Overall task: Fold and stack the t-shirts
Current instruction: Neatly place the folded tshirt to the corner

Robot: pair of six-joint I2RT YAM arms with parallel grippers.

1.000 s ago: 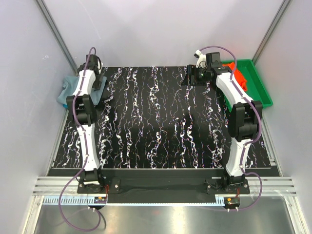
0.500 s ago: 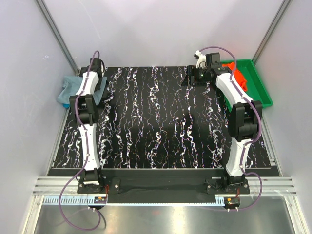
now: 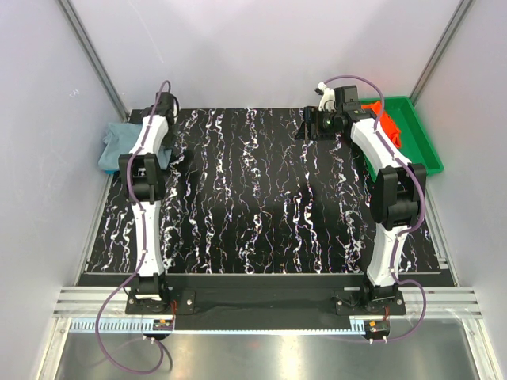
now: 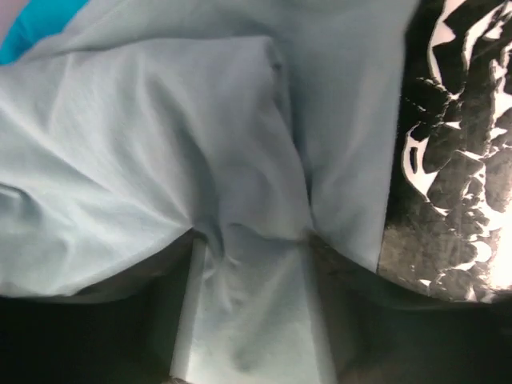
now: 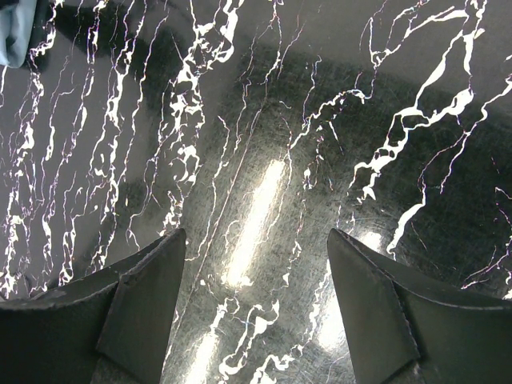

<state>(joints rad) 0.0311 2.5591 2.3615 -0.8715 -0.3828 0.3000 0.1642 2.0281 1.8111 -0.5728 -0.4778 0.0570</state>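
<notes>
The dusty grey-blue t-shirt (image 3: 119, 144) lies bunched at the table's back left corner, under my left arm. In the left wrist view its cloth (image 4: 160, 144) fills most of the frame and lies creased between the fingers of my left gripper (image 4: 250, 248), whose jaws stand apart. A strip of teal-blue t-shirt (image 4: 36, 20) peeks out at the top left corner. My right gripper (image 3: 310, 127) hangs open over bare table at the back right, with nothing between its fingers (image 5: 152, 296). The orange-red t-shirt (image 3: 390, 125) lies crumpled in the green tray (image 3: 424, 154).
The black marbled tabletop (image 3: 261, 198) spreads between the arms. The green tray sits at the table's right edge, behind my right arm. Grey walls close in on the left, back and right. A corner of grey-blue cloth (image 5: 14, 32) shows in the right wrist view.
My left wrist has moved slightly to the right over the grey-blue shirt, and the cloth's outline has shifted a little. The right arm has not moved.
</notes>
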